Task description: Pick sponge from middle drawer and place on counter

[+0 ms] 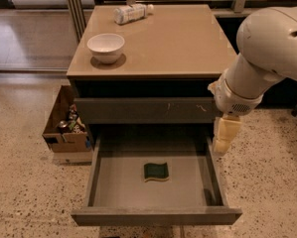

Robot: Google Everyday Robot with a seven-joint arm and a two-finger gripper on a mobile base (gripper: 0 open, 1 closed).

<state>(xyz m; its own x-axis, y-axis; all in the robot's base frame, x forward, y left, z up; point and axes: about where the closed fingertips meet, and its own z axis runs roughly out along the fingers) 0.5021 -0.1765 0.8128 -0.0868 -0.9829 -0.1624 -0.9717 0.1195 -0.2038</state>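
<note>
The small wavy-edged sponge (156, 171), dark green face up over a pale yellow layer, lies flat near the middle of the bare floor of the wide, shallow grey middle drawer (157, 216), which stands pulled open. Its long axis runs roughly across the drawer, parallel to the front panel.

The robot's cream-coloured gripper (226, 134) hangs on the single white arm over the drawer's right wall, pointing down. Whether it is open or closed we cannot tell. From it, the sponge lies to the left and somewhat toward the drawer front, well apart and lower, so we judge the reach must go leftward and down.

The glossy tan-beige tabletop (178, 43) carries a white bowl (106, 47) and a toppled bottle (132, 13); its label is unreadable, and we can read no writing elsewhere.
</note>
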